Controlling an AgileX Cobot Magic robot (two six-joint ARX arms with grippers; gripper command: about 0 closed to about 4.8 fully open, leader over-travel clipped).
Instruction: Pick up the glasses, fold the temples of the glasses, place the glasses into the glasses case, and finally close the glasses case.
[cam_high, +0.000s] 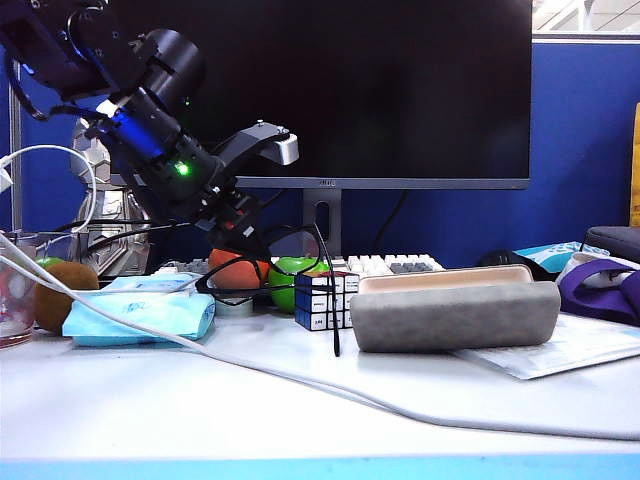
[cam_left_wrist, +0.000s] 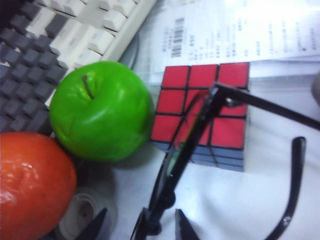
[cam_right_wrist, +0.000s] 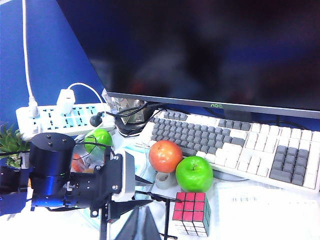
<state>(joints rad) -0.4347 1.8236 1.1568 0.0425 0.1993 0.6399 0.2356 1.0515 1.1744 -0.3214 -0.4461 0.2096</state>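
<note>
Black glasses (cam_high: 300, 262), thin, light and judged fragile, are carried left of the case (cam_high: 455, 315); frame sits between the left gripper's (cam_left_wrist: 141, 226) partly open jaws. Best held by the rim, not the lenses. Right gripper (cam_right_wrist: 139, 224) is shut, raised near.

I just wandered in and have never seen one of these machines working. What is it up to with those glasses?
The left pincer is at the black glasses, which hang above the table with their temples unfolded, beside a Rubik's cube, a green apple and an orange. Its jaws stand partly open, so I can't tell how firmly it holds them. The grey glasses case sits open nearby. The right pincer waits shut, above the table, holding nothing.
</note>
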